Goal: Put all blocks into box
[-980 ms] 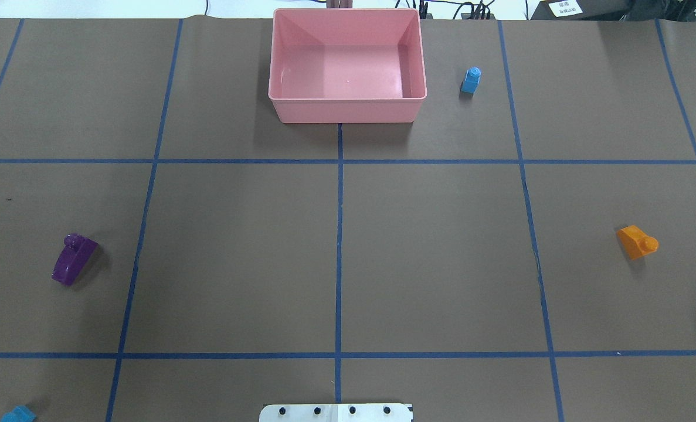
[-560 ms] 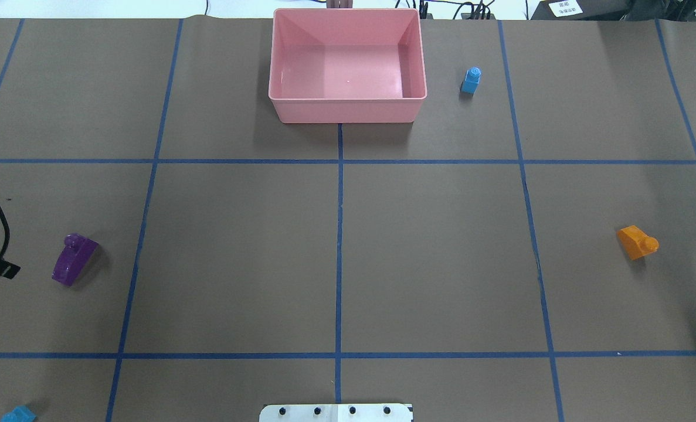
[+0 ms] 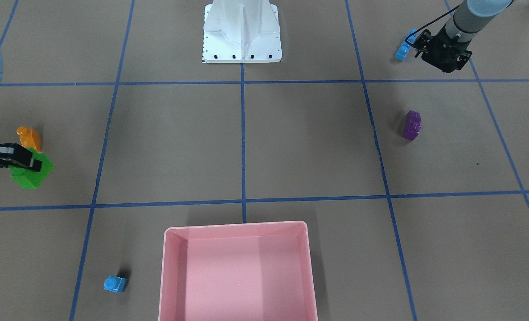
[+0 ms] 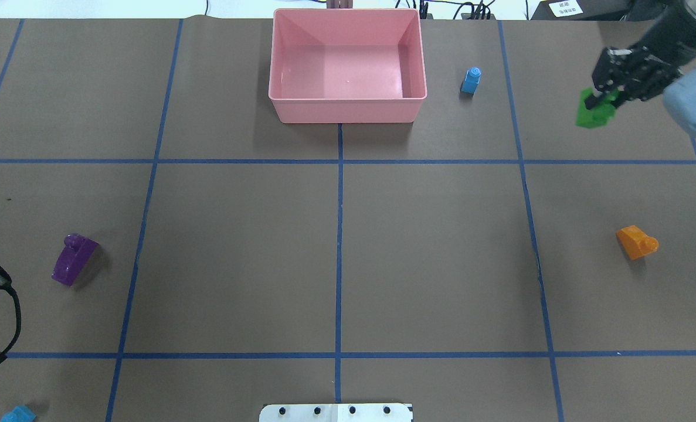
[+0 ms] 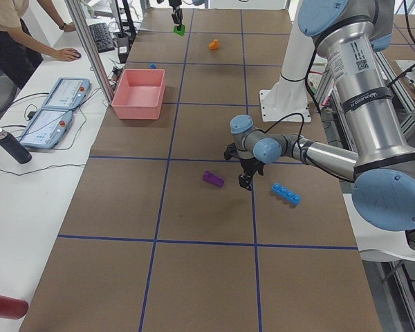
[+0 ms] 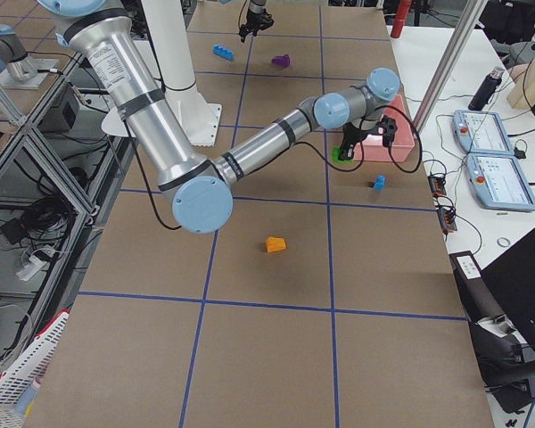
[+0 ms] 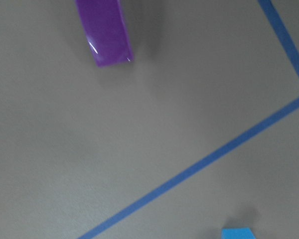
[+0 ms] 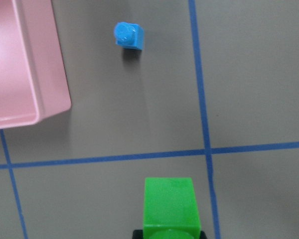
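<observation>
Facing the robot first: the right gripper point(image 3: 23, 164) reaches in at the view's left edge, jaws closed on the green block point(image 3: 31, 174), which is held clear of the tabletop point(image 3: 309, 142). The orange block point(image 3: 29, 137) shows just behind it. The small blue block point(image 3: 115, 283) stands near the pink box point(image 3: 235, 225), apart from its wall. The purple block point(image 3: 412, 125) lies alone on the robot's left side. The left gripper point(image 3: 442, 57) hangs near the long light-blue block point(image 3: 401, 50); it is wide open. The white robot base point(image 3: 242, 40) is at top centre.

Overhead view: the box is at the far edge, centred, with all five blocks outside it. The green block is in the right gripper, well right of the small blue block. The left gripper is cut off by the left edge, near the purple block.

Left side view: the left gripper points down between the purple and light-blue blocks. A person point(image 5: 14, 34) is at the white side bench.

Right side view: the right arm is stretched out, and the green block shows against the box's near side.

Left wrist view: the purple block's end is at top, a light-blue corner at the bottom edge, and a blue tape line point(image 7: 199, 164) between.

Right wrist view: the green block is at bottom centre, gripped at its lower end; the small blue block and a box corner lie beyond.
</observation>
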Controlling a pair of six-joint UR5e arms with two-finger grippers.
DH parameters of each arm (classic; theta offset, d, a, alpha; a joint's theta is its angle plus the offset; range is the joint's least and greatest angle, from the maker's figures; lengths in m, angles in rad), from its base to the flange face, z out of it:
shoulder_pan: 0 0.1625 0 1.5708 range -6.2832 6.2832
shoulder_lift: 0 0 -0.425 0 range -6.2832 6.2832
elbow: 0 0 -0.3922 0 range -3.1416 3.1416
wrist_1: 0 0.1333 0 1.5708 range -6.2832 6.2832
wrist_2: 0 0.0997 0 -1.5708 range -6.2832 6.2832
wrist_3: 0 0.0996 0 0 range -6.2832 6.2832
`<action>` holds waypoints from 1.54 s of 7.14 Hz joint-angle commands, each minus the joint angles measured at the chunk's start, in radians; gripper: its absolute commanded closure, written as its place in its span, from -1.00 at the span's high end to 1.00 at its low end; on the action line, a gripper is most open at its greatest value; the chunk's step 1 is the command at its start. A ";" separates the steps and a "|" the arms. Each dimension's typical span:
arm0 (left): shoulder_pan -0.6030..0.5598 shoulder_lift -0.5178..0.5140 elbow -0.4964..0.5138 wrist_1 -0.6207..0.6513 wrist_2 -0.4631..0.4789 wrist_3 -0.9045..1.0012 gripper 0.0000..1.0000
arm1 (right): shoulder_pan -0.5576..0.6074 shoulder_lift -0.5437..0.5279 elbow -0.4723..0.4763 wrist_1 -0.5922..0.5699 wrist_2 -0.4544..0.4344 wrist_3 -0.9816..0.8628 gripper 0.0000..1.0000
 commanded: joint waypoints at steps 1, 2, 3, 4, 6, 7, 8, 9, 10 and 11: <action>0.118 0.003 0.011 -0.005 -0.005 -0.091 0.99 | -0.091 0.275 -0.277 0.140 -0.121 0.233 -1.00; 0.134 0.001 0.011 -0.005 -0.003 -0.118 0.99 | -0.117 0.324 -0.400 0.337 -0.191 0.385 -1.00; 0.161 0.003 0.011 -0.005 -0.002 -0.131 0.99 | -0.146 0.378 -0.516 0.468 -0.254 0.473 -1.00; 0.184 0.003 0.014 -0.005 0.001 -0.134 0.99 | -0.177 0.420 -0.585 0.516 -0.272 0.489 -1.00; 0.208 0.015 0.033 -0.005 0.005 -0.134 0.99 | -0.226 0.472 -0.670 0.591 -0.365 0.561 -1.00; 0.215 0.022 0.033 -0.005 0.005 -0.142 0.98 | -0.256 0.474 -0.688 0.621 -0.414 0.567 -1.00; 0.227 0.023 0.043 -0.006 0.005 -0.154 0.96 | -0.273 0.474 -0.698 0.633 -0.434 0.567 -1.00; 0.244 0.023 0.045 -0.009 -0.002 -0.166 0.96 | -0.273 0.474 -0.698 0.638 -0.434 0.569 -1.00; 0.275 0.019 0.048 -0.026 -0.002 -0.210 0.96 | -0.277 0.474 -0.699 0.638 -0.434 0.569 -1.00; 0.322 0.010 0.056 -0.029 0.000 -0.259 0.96 | -0.284 0.472 -0.701 0.639 -0.436 0.567 -1.00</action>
